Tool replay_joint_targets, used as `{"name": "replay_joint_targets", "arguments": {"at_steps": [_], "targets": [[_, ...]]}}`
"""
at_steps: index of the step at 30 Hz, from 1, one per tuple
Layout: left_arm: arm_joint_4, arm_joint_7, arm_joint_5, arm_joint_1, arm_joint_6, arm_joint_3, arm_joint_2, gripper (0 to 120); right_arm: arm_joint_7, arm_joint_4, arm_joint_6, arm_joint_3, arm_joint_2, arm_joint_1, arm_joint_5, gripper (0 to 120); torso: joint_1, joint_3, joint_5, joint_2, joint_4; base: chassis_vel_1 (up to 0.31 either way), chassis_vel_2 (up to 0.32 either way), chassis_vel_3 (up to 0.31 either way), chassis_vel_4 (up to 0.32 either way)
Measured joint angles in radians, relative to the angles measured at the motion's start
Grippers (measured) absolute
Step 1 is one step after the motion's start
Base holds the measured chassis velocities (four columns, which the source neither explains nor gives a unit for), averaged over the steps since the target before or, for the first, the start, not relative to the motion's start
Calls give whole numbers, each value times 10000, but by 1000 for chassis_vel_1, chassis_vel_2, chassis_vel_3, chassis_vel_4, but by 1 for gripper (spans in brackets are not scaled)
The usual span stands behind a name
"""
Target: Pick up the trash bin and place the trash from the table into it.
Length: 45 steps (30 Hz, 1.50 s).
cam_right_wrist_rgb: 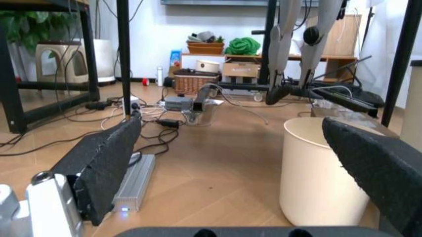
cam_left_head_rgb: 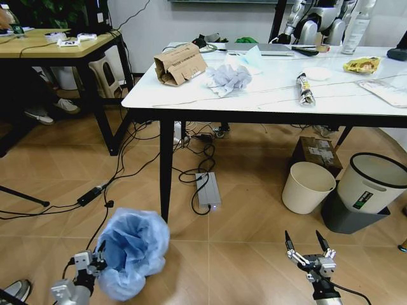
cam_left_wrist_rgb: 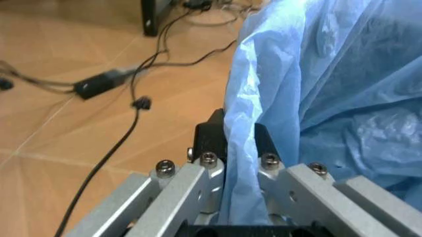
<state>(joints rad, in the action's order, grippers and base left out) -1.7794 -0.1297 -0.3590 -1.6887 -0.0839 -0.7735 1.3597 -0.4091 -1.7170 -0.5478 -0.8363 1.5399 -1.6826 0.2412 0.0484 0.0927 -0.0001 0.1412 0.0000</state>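
While the left pincer [cam_left_wrist_rgb: 240,148] pinches the trash bin [cam_left_head_rgb: 130,251]'s crinkled blue liner, the right pincer [cam_left_head_rgb: 305,244] gapes empty.

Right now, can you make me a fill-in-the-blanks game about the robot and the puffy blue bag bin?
1. The left gripper is shut on the crinkled ____ plastic bag of the small round trash bin.
2. The right gripper is ____, holding nothing.
3. The torn brown cardboard lies on the white ____.
4. The cream round bin stands on the ____.

Missing words: blue; open; table; floor
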Motion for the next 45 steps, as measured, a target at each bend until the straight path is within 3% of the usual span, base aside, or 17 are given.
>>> {"name": "replay_joint_targets", "arguments": {"at_steps": [7, 14, 25, 33, 45], "targets": [[-120, 29, 266, -135, -380, 295, 128, 0, 18, -2, 12, -34, -30, -19, -1, 100, 0, 0, -1, 0, 0, 0, 0, 0, 0], [-260, 54, -224, -251, -446, 523, 93, 0, 40, 7, 14, -53, -25, -24, -1, 100, 0, 1, 2, 1, 0, 0, 0, 0, 0], [-1256, 68, -562, -1093, -72, 1319, 95, 0, 64, 28, 16, -68, -10, -60, -36, 100, 13, 17, 2, 33, 0, 0, 0, 0, 0], [-1595, 0, 159, -1613, -203, 1969, 275, 0, 68, 52, 5, -106, 75, -144, -155, 100, 83, 269, 2, 355, 0, 0, 0, 0, 0], [-1855, 90, 94, -1703, -48, 2408, 244, 0, 88, -47, 25, -206, -55, -314, -100, 100, 164, 612, 2, 779, -1, 0, 0, 0, 0]]}}
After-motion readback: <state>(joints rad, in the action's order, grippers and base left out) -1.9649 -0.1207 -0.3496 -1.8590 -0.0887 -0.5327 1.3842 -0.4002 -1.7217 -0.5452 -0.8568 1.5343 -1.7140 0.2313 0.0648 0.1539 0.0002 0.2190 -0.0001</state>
